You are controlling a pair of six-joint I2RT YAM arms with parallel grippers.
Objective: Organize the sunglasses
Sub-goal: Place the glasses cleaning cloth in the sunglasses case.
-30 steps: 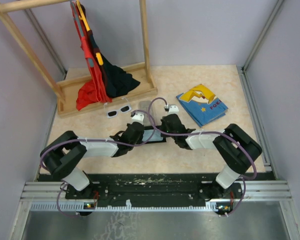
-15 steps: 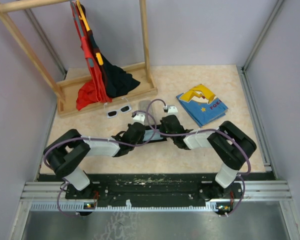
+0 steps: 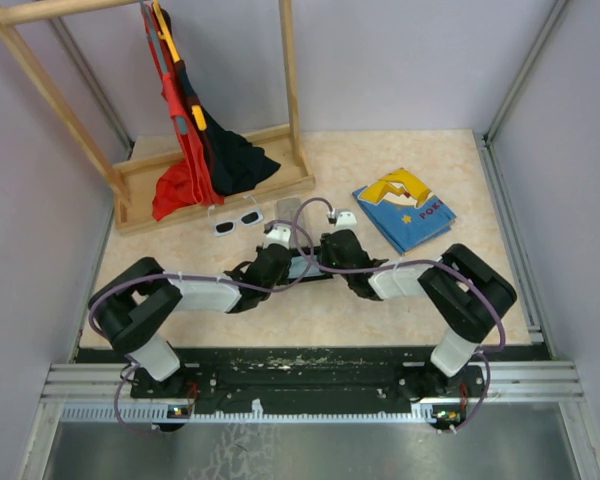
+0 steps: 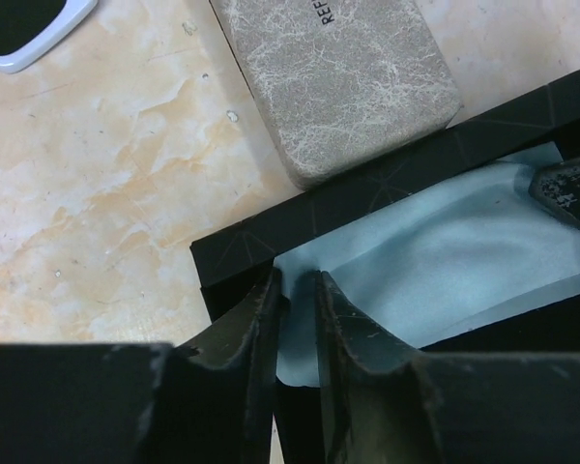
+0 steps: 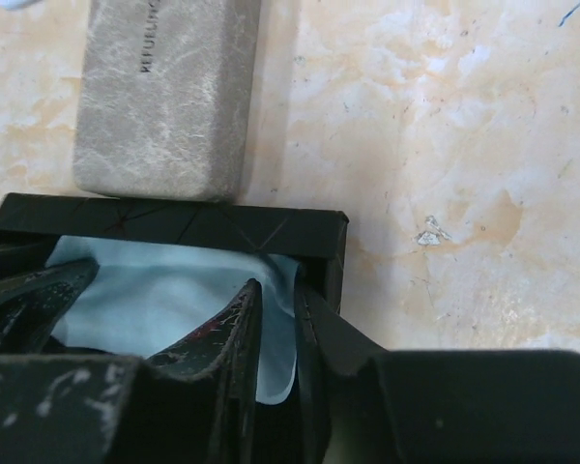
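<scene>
Left tool (image 4: 297, 286) and right tool (image 5: 275, 291) slightly parted; we judge the thick white plastic sunglasses (image 3: 237, 220) light, rigid: grasp the bridge.

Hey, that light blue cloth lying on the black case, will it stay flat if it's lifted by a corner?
Probably not: the light blue cloth shows soft ripples, so it is likely floppy and would drape. It looks thin, so probably very light. A pull could drag it across the black case.
</scene>
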